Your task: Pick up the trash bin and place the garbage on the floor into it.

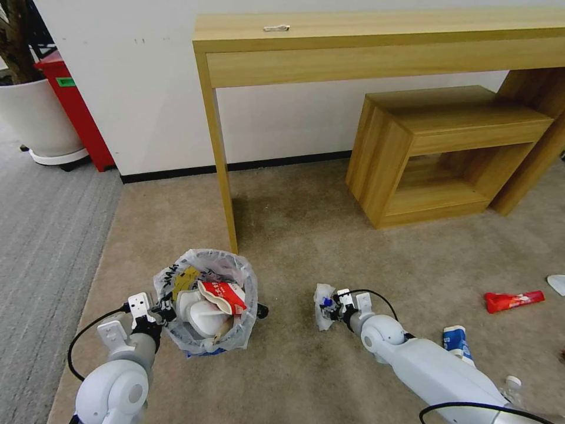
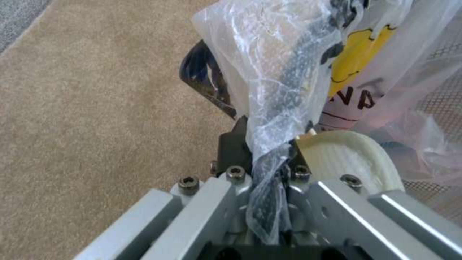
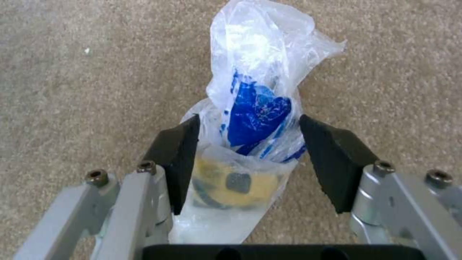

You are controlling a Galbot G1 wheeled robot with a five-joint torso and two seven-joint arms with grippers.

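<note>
In the head view, the beige carpet floor (image 1: 329,235) fills most of the frame, and a grey ribbed carpet (image 1: 41,235) runs along the left edge. A white wall stands at the top, with a long wooden table (image 1: 376,41) and a lower wooden shelf unit (image 1: 435,153) before it. At lower left, the left gripper (image 1: 162,309) holds the rim of the trash bin (image 1: 206,300), which already contains a red-white carton (image 1: 226,294). At lower centre, the right gripper (image 1: 331,307) is at a small plastic packet (image 1: 322,305). A red wrapper (image 1: 513,300) lies at the right.

In the left wrist view, the left gripper (image 2: 269,159) has its jaws closed narrow on the bag-covered rim; carpet is at the left.

In the right wrist view, the right gripper (image 3: 248,151) has its jaws wide, one each side of the clear packet with blue print (image 3: 257,115) on the carpet.
</note>
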